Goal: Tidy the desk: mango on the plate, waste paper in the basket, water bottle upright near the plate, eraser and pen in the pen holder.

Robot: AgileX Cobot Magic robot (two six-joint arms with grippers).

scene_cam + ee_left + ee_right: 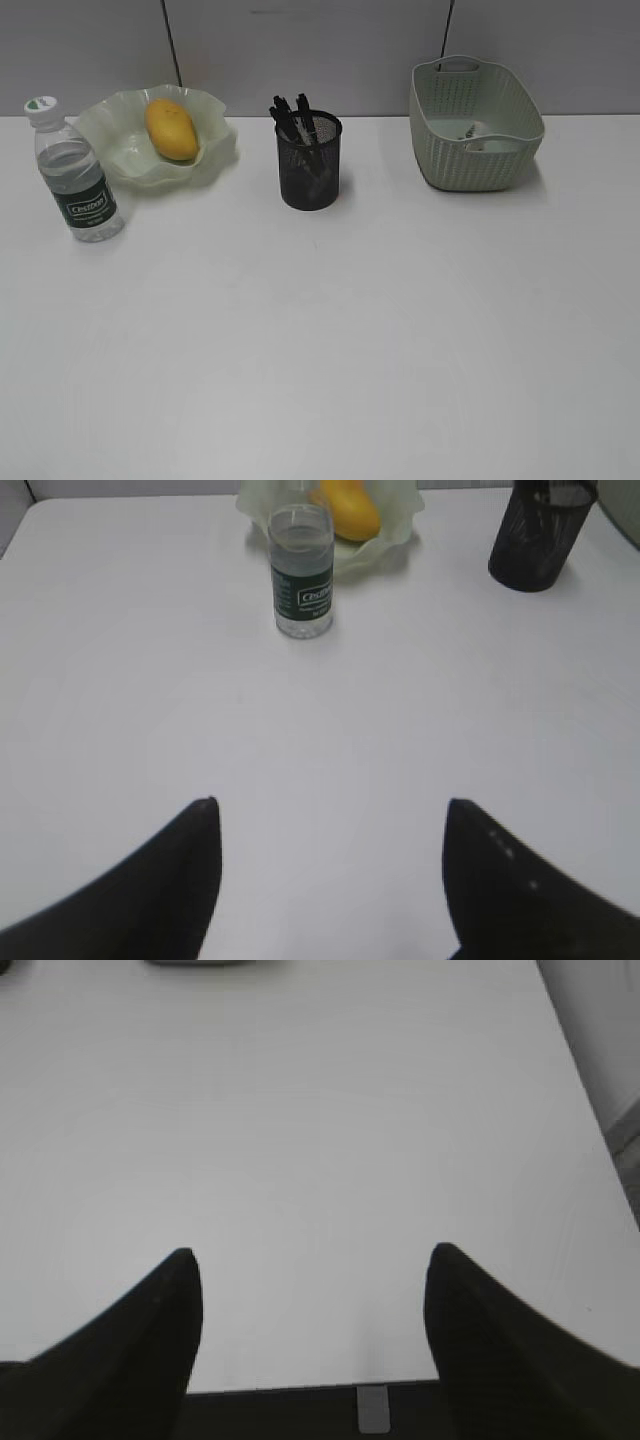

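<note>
Looks finished from here: mango plated, water bottle upright; both pincers, left pincer and right pincer, spread apart, empty; I'd just park.

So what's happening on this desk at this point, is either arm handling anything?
Neither arm is handling anything. The left gripper and right gripper both hang open and empty over bare desk. The desk looks tidied: the mango lies on the plate, the water bottle stands upright beside it, and pens stick out of the pen holder. Something pale lies in the basket, probably the waste paper. The eraser isn't visible.
</note>
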